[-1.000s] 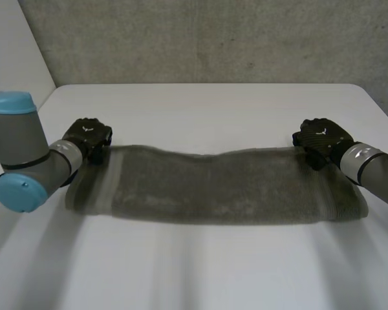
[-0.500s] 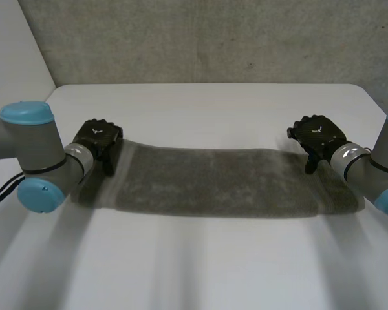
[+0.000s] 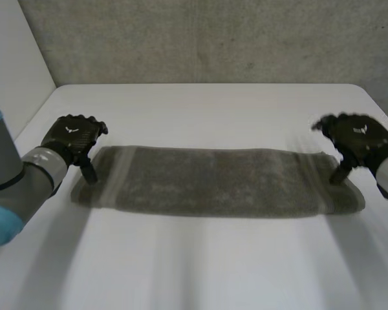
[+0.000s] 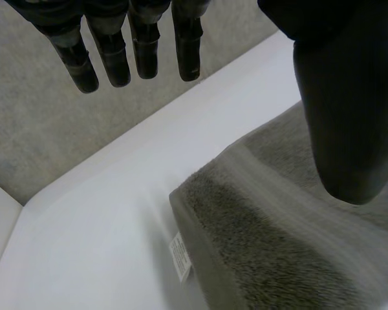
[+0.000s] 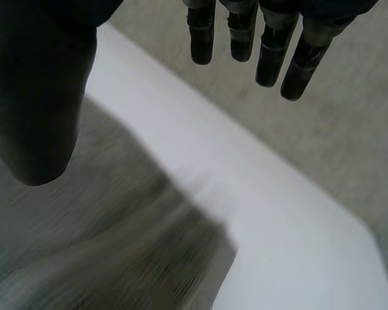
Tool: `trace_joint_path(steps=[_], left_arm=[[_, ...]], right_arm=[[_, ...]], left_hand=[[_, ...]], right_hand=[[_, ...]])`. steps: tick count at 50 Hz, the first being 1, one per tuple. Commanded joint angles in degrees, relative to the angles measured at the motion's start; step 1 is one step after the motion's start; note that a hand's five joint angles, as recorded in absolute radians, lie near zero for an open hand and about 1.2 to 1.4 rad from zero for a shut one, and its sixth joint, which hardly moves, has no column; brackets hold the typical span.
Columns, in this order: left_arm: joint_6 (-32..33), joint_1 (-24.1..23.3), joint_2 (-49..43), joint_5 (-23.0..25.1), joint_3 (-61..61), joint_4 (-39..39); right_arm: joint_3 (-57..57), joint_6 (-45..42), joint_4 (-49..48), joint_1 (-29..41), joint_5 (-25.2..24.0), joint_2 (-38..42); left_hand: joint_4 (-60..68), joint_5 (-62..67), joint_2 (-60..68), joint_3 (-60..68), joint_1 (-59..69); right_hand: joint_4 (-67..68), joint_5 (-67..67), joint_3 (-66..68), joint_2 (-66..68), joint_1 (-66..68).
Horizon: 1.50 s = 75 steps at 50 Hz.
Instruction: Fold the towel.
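A grey-brown towel lies folded into a long strip across the white table. My left hand hovers over the strip's left end, fingers straight and spread from the thumb, holding nothing. In the left wrist view the fingers and thumb hang above the towel's corner, where a small white label sticks out. My right hand is at the strip's right end, open too. In the right wrist view its fingers and thumb stand apart above the towel's edge.
Bare white tabletop stretches in front of and behind the towel. A grey textured wall rises past the table's far edge. The table's left edge runs close to my left arm.
Both hands have let go of the towel's far corners and opened. They lifted and drew outward, left hand to the left, right hand to the right. The towel lies flat and still.
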Motion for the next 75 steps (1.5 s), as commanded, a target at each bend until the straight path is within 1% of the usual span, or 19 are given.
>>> trace_joint_path(steps=[1,7,16,22,24,25,26,27,29,38,40,42,46,50,57,65,69,72,75], left_arm=[[-3.43,-0.77,6.52,0.61,-8.29,3.51],[-4.22,-0.86,7.05,2.02,-9.62,3.87],[-4.31,-0.51,6.96,2.11,-9.62,3.87],[-4.31,-0.33,6.96,2.11,-9.71,3.96],[-4.31,-0.33,6.96,2.11,-9.71,3.96],[-4.31,-0.33,6.96,2.11,-9.71,3.96],[-4.31,-0.33,6.96,2.11,-9.71,3.96],[-4.31,-0.33,6.96,2.11,-9.71,3.96],[-4.31,-0.33,6.96,2.11,-9.71,3.96],[-4.40,-0.07,6.96,2.11,-9.71,3.96],[-4.40,0.02,6.96,2.11,-9.71,3.96],[-4.40,0.11,6.96,2.11,-9.71,3.96],[-4.40,0.11,7.05,2.02,-9.71,3.96],[-4.40,0.11,7.05,2.02,-9.71,3.96],[-4.49,0.11,6.96,2.02,-9.80,3.96],[-4.49,0.20,7.05,2.02,-9.80,3.96],[-4.49,0.20,7.05,2.02,-9.80,3.96],[-4.49,0.20,7.05,2.02,-9.89,3.96],[-4.49,0.11,7.14,1.93,-9.89,3.96]], right_arm=[[6.35,-6.92,4.46,-4.42,-0.57,-0.06],[7.50,-12.73,2.89,-7.06,-1.44,5.03],[6.71,-13.35,-2.39,-8.47,-3.73,9.87],[6.36,-13.44,-4.24,-8.47,-3.47,11.37],[5.92,-13.44,-4.85,-8.56,-3.47,11.98],[5.92,-13.44,-4.86,-8.56,-3.47,11.98],[5.66,-13.44,-5.03,-8.56,-3.56,12.33],[5.65,-13.44,-5.03,-8.56,-3.56,12.34],[5.30,-13.53,-5.29,-9.35,-4.00,12.34],[5.13,-13.79,-5.38,-10.67,-4.26,12.95],[4.95,-14.41,-4.77,-11.19,-3.30,12.95],[5.12,-14.41,-4.77,-11.63,-3.47,12.43],[5.65,-13.97,-4.77,-12.51,-4.08,10.84],[5.65,-14.06,-4.94,-12.87,-4.70,10.22],[5.04,-14.67,-5.38,-13.75,-4.70,11.11],[2.23,-16.78,-4.86,-20.60,-6.98,9.87],[-3.29,-17.84,-4.51,-24.37,-6.98,6.72],[-6.65,-17.49,-3.62,-23.68,-7.07,5.13],[-11.31,-17.22,-1.78,-19.72,-7.16,2.67]], left_hand=[[-3.36,-2.50,-3.64,-2.92,-4.29],[-3.36,-2.50,-3.64,-2.92,-4.29],[-3.36,-2.50,-3.64,-2.92,-4.29],[-3.36,-2.50,-3.64,-2.92,-4.29],[-3.36,-2.50,-3.64,-2.92,-4.29],[-3.36,-2.50,-3.64,-2.92,-4.29],[-3.36,-2.50,-3.64,-2.92,-4.29],[-3.36,-2.50,-3.64,-2.92,-4.29],[-3.36,-2.50,-3.64,-2.92,-4.29],[-3.36,-2.50,-3.64,-2.92,-4.29],[-3.36,-2.50,-3.64,-2.92,-4.29],[-3.36,-2.50,-3.64,-2.92,-4.29],[-3.36,-2.50,-3.64,-2.92,-4.29],[-3.36,-2.50,-3.64,-2.92,-4.29],[-3.36,-2.50,-3.64,-2.92,-4.29],[-3.36,-2.50,-3.64,-2.92,-4.29],[-3.36,-2.50,-3.64,-2.92,-4.29],[-3.36,-2.50,-3.64,-2.92,-4.29],[-3.36,-2.50,-3.64,-2.92,-4.29]], right_hand=[[-4.37,-3.49,-2.42,-4.02,-4.32],[-4.37,-0.40,-2.42,-0.93,-1.23],[-4.37,17.60,-2.42,17.07,16.77],[-4.37,19.14,-2.42,18.61,18.30],[-4.37,29.00,-2.42,28.47,28.17],[-4.37,29.06,-2.42,28.53,28.23],[-4.37,40.05,-2.42,39.52,39.22],[-4.37,40.16,-2.42,39.63,39.33],[-4.37,66.29,-2.42,65.76,65.46],[-4.37,66.51,-2.42,65.98,65.68],[-4.37,52.87,-2.42,52.34,52.04],[-4.37,51.95,-2.42,51.42,51.11],[-4.37,52.27,-2.42,51.74,51.44],[-4.37,66.45,-2.42,65.92,65.62],[-4.37,66.51,-2.42,65.98,65.68],[-4.37,66.51,-2.42,65.98,65.68],[-4.37,66.51,-2.42,65.98,65.68],[-4.37,66.51,-2.42,65.98,65.68],[-4.37,66.51,-2.42,65.98,65.68]])
